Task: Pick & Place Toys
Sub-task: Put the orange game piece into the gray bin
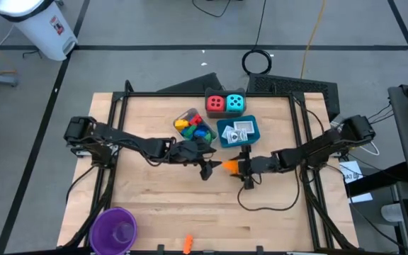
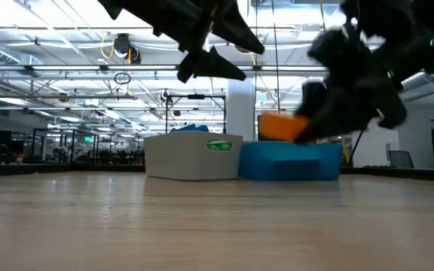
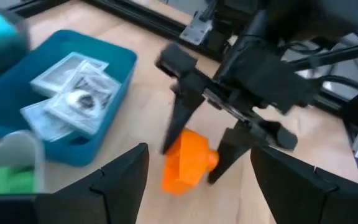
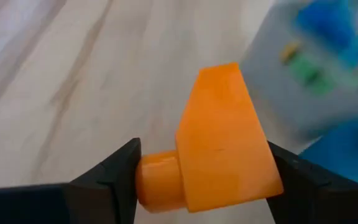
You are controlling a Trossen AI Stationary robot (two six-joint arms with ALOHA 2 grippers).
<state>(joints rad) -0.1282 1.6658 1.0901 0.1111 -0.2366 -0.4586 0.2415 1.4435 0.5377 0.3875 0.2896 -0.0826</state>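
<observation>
Orange brick (image 4: 219, 140) is gripped between the two dark fingers of the right gripper (image 1: 231, 166), which is closed on its sides, as is seen plainly in the right wrist view; in the left wrist view the same brick (image 3: 188, 160) is seen pinched between those fingers above the wooden table (image 1: 154, 205). In the low view it (image 2: 281, 126) is held clear of the table top, in front of the blue tray (image 2: 288, 160). From above, the held brick is found near the middle of the table, just in front of the blue tray (image 1: 252, 134), in which small white printed packets (image 3: 73, 93) are laid. The left gripper (image 1: 205, 168) is held just beside the right one, its fingers spread apart with nothing between them. Just behind it a grey tray (image 1: 183, 117) is filled with red, blue, green and yellow bricks (image 1: 193, 129). Behind the two trays the red die (image 1: 215, 103) and the cyan die (image 1: 236, 103) are set side by side, seemingly touching, though this cannot be told for certain from above. A purple cup (image 1: 113, 230) is stood at the table's front left corner, and a second small orange piece (image 1: 188, 244) is seen at the front edge, well apart from everything else.
</observation>
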